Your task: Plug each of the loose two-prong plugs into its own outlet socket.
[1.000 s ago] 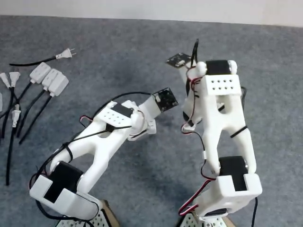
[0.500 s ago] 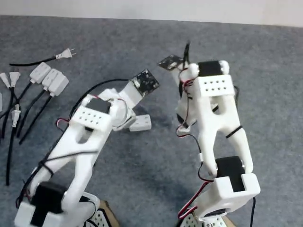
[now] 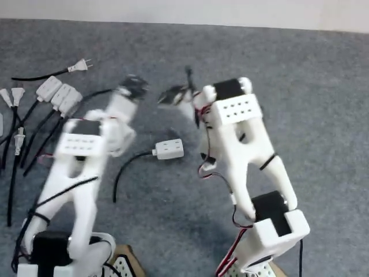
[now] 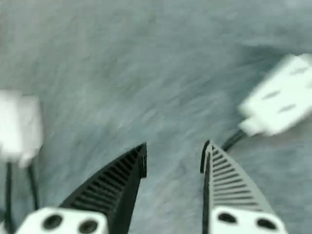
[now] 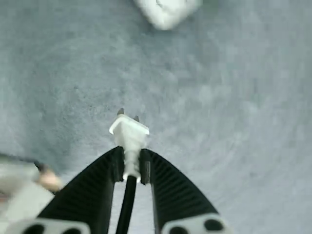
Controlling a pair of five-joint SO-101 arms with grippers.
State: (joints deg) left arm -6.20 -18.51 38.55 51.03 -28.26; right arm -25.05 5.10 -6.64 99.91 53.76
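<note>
My right gripper [image 5: 130, 155] is shut on a white two-prong plug [image 5: 129, 129], prongs pointing away over the grey carpet; in the high view it [image 3: 177, 95] hangs just right of a lone white outlet socket [image 3: 169, 149] with a black cord. That socket [image 5: 165, 10] shows ahead of the plug. My left gripper [image 4: 173, 148] is open and holds nothing; it [image 3: 130, 91] hovers left of the socket [image 4: 282, 103], near a cluster of white sockets [image 3: 59, 96]. Loose plugs lie at the far left, one [image 3: 79, 66] at the back and others [image 3: 12, 97] beside the cluster.
Black cords [image 3: 31, 144] trail from the left cluster toward the front. Another white socket body [image 4: 19, 127] sits close to my left gripper. Open carpet [image 3: 323, 104] spreads right of the right arm.
The left arm has swung left, away from the lone socket, which stays on the carpet. The right arm has shifted left with the plug in its gripper.
</note>
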